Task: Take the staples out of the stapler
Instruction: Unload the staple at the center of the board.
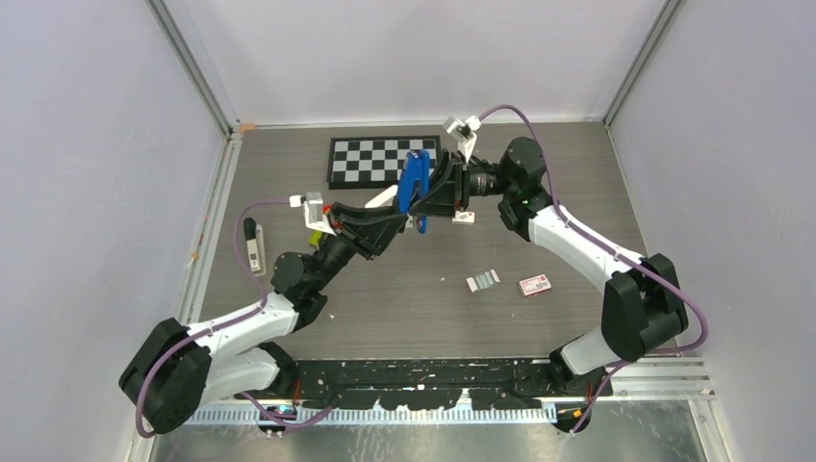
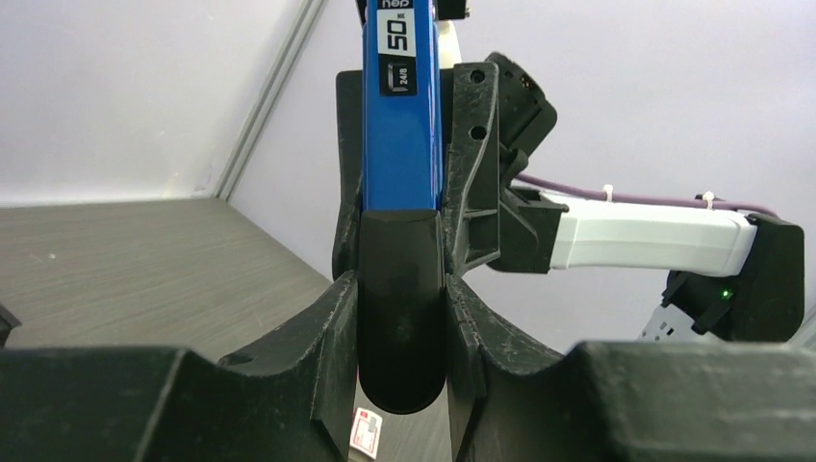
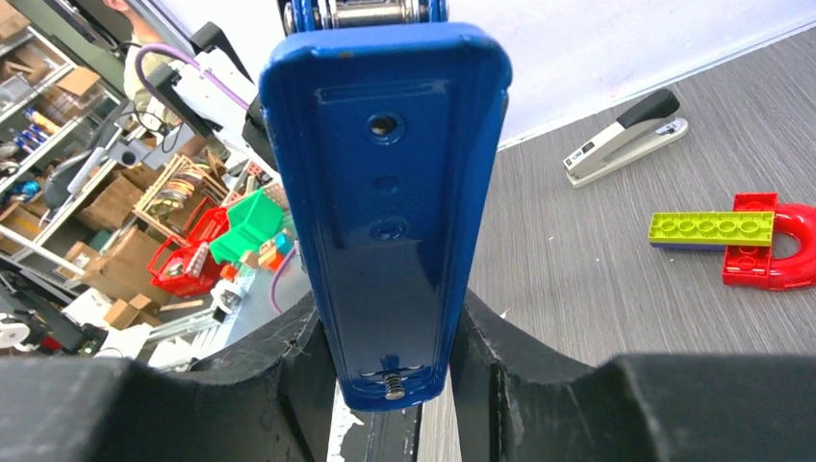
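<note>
The blue stapler is held upright in mid-air above the table's middle, between both arms. My left gripper is shut on its black end, and the blue body rises beyond the fingers. My right gripper comes from the other side, its fingers pressed against both edges of the blue base plate. A metal magazine part shows at the top of that view. A silver strip of staples lies on the table.
A red and white staple box lies beside the strip. A white stapler rests at the left edge, near a green brick and a red arch. The checkerboard lies at the back.
</note>
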`<action>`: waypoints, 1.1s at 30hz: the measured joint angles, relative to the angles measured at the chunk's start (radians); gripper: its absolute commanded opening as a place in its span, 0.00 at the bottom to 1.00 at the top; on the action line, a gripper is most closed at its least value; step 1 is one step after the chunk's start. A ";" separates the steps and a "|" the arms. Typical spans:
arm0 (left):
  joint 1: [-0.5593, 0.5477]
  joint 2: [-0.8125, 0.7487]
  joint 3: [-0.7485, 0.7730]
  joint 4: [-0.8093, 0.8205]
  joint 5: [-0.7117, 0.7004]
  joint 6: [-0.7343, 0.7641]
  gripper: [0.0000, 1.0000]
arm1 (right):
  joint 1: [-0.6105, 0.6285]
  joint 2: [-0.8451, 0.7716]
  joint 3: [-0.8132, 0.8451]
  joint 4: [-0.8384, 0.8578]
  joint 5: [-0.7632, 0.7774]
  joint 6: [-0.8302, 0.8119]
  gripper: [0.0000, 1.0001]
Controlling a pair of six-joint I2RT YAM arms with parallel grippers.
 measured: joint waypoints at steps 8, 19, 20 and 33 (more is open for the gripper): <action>0.026 0.081 -0.100 0.039 0.078 0.074 0.00 | -0.024 0.004 0.067 -0.747 0.016 -0.678 0.03; 0.068 0.426 -0.089 0.089 0.278 0.205 0.00 | -0.126 0.204 0.072 -1.266 0.118 -1.327 0.01; 0.074 0.452 -0.080 0.089 0.296 0.214 0.00 | -0.132 0.224 0.073 -1.280 0.129 -1.355 0.01; 0.200 0.541 -0.066 0.114 0.462 0.261 0.00 | -0.184 0.249 0.077 -1.330 0.284 -1.565 0.01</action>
